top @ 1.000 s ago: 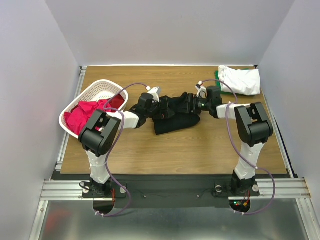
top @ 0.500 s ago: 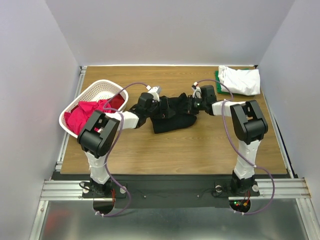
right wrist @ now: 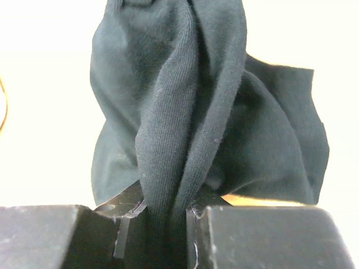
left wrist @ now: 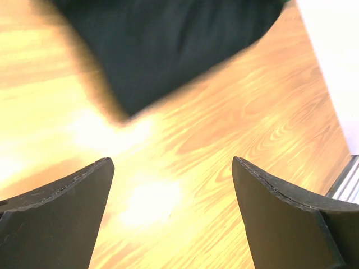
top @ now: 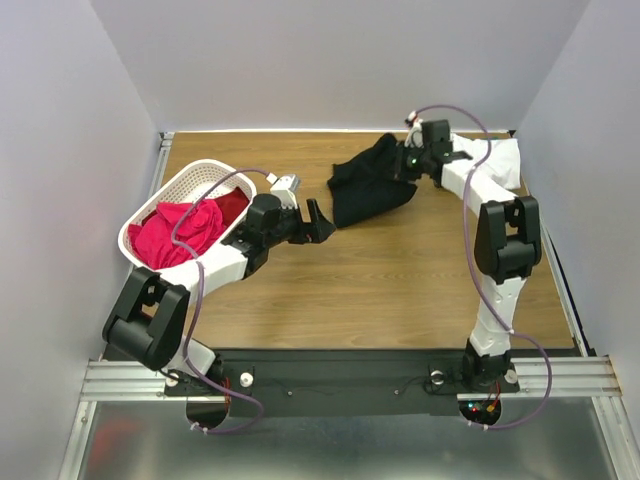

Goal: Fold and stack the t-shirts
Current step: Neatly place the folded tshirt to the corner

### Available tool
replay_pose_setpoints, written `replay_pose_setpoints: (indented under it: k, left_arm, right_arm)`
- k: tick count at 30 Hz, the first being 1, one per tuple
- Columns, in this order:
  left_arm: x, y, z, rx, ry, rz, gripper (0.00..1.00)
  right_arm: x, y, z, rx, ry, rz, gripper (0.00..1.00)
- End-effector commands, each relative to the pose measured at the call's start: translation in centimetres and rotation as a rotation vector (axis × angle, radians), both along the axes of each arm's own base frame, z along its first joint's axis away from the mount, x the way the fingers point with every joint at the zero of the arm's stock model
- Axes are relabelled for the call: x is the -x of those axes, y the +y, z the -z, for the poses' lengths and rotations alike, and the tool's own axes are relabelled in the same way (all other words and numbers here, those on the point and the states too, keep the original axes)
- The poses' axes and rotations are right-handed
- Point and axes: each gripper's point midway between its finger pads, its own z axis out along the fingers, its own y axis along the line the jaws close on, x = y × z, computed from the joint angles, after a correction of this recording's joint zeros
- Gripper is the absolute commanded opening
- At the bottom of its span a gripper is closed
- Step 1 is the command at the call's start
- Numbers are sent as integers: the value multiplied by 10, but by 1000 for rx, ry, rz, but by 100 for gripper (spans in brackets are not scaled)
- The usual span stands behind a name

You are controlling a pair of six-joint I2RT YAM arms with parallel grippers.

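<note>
The large black t-shirt (top: 368, 192) hangs bunched at the back of the table, with its lower part resting on the wood. My right gripper (top: 401, 165) is shut on a thick fold of it; in the right wrist view the black t-shirt (right wrist: 185, 101) is pinched in the right gripper (right wrist: 166, 219). My left gripper (top: 318, 222) stands open over bare wood, just left of and nearer than the shirt. In the left wrist view the left gripper (left wrist: 171, 168) holds nothing, and the black t-shirt (left wrist: 168, 50) lies blurred ahead. Pink and red t-shirts (top: 182, 228) fill the basket. A white t-shirt (top: 503, 160) lies at the back right.
The white lattice basket (top: 205, 178) sits at the left edge of the table. Grey walls close in the back and both sides. The right arm reaches over the white shirt's corner. A metal rail (left wrist: 348, 179) runs along the table's side.
My right gripper shut on the black t-shirt and carried it up and toward the back right. My left arm drew back toward the near left, off the shirt, still open.
</note>
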Motion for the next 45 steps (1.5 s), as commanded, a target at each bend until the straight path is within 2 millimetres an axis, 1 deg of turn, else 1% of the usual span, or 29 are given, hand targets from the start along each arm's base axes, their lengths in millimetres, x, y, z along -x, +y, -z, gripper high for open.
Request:
replay_pose_setpoints:
  k: [1,2,3,5,6,8,9,11,12,13,14,16,17,19,20,24,25,26,27,31,33,35,36,37,38,41,43,44,45]
  left_arm:
    - [9,14,15,-45,4,-22,99]
    - [9,16,21,-54,13,-23,99]
    - [9,17,24,-59,19,-24,99]
    - [11,19,37,-72,48,-16,99]
    - [11,20,41,-76,56,-17,99]
    - [12,21,49,-81,72,-13,99]
    - [12,22,50,-81,72,-16,99]
    - [12,22,53,-81,78,-11,99]
    - [13,22,55,-82,80,-11,99]
    - [12,22,57,-82,84,-12,99]
    - [12,22,57,-83,85,-10,99]
    - [12,23,61,-85,94,-9,99]
    - [12,22,63,-85,98,-6,99]
    - [13,22,67,-88,107,-5,99]
    - [13,22,70,-89,116,-3,99]
    - [15,22,76,-92,129,0,99]
    - [15,22,77,-91,133,2,99]
    - [15,22,79,-92,136,1,99]
    - [15,22,79,-92,136,1,99]
    - [16,22,83,-90,150,0,99]
    - [17,22,84,-86,157,-2,99]
    - [17,22,86,-86,162,-1,99]
    - [18,22,87,-88,165,1,99]
    - [18,22,88,-88,168,-2,99]
    - [19,22,88,-88,170,-2,99]
    - [19,22,89,-86,175,-4,98]
    - [20,22,89,-82,178,-5,99]
    - [20,22,90,-82,182,-6,98]
    - [20,22,91,-83,185,-6,98]
  right_arm:
    - [-37,-46,-46,51,-97,59,0]
    - [-42,-51,-53,53,-110,68,0]
    - [-52,-62,-67,52,-134,87,0]
    - [-59,-72,-77,50,-154,99,0]
    - [-63,-83,-82,51,-159,117,0]
    - [-74,-91,-99,46,-197,129,0]
    - [-80,-99,-108,44,-216,140,0]
    - [-86,-101,-120,36,-242,140,0]
    - [-90,-119,-123,33,-248,169,0]
    - [-97,-126,-136,19,-278,180,0]
    - [-99,-125,-139,9,-284,176,0]
    - [-105,-133,-153,-22,-309,184,0]
    - [-109,-135,-164,-32,-336,185,1]
    - [-111,-145,-175,-48,-357,196,0]
    - [-111,-148,-185,-64,-376,195,0]
    - [-107,-180,-200,-80,-395,237,0]
    - [-106,-185,-201,-86,-394,240,1]
    - [-104,-199,-201,-89,-391,259,0]
    - [-102,-204,-203,-93,-392,265,0]
    - [-97,-229,-188,-93,-357,296,0]
    - [-98,-245,-174,-61,-338,335,0]
    - [-100,-253,-163,-44,-325,344,0]
    - [-100,-261,-160,-41,-321,356,0]
    - [-101,-266,-150,-45,-305,361,0]
    - [-101,-274,-146,-42,-300,370,0]
    - [-102,-286,-130,-6,-283,387,0]
    - [-102,-294,-114,32,-262,405,0]
    - [-103,-301,-102,70,-249,420,0]
    - [-104,-303,-97,87,-245,421,0]
